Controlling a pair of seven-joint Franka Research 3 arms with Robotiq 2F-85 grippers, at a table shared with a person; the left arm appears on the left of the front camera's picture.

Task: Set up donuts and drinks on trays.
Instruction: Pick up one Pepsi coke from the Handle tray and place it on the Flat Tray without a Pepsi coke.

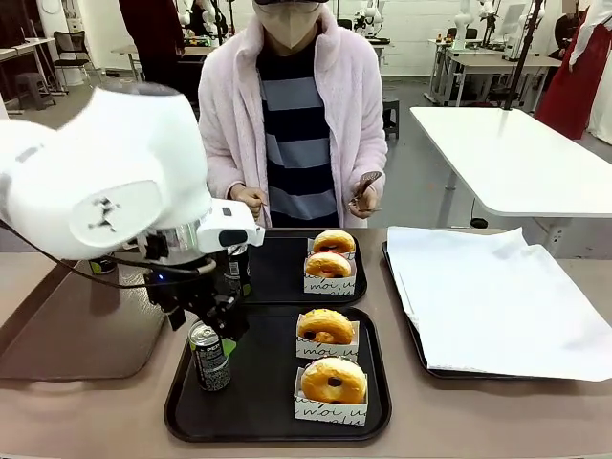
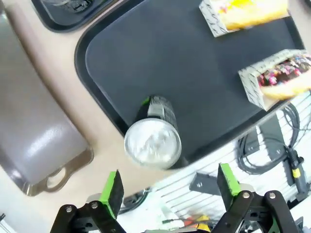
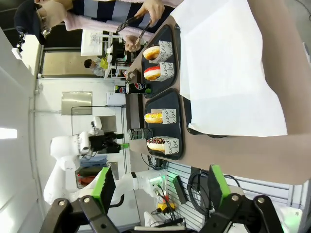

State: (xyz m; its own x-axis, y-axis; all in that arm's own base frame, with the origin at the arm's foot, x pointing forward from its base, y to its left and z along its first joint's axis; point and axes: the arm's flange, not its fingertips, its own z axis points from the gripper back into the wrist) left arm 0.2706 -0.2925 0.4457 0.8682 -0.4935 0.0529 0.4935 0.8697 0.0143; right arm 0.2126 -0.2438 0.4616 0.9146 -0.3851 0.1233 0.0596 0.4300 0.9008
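A dark soda can [image 1: 208,356] stands upright at the left edge of the near black tray [image 1: 258,402]. My left gripper [image 1: 218,317] hangs just above it. In the left wrist view its green pads [image 2: 114,191] are spread wide, open and clear of the can's silver top [image 2: 152,142]. Two boxed donuts [image 1: 325,327] [image 1: 333,381] sit on the right side of that tray. The far black tray [image 1: 282,273] holds two more donuts [image 1: 329,265] and a second can [image 1: 237,270], partly behind my gripper. My right gripper [image 3: 162,182] is open and holds nothing, well off the table.
The person [image 1: 296,105] stands at the far side holding tongs [image 1: 363,189]. A glossy brown tray [image 1: 76,335] lies on the left with another can [image 1: 100,266] at its far edge. On the right is a tray lined with white paper [image 1: 497,296].
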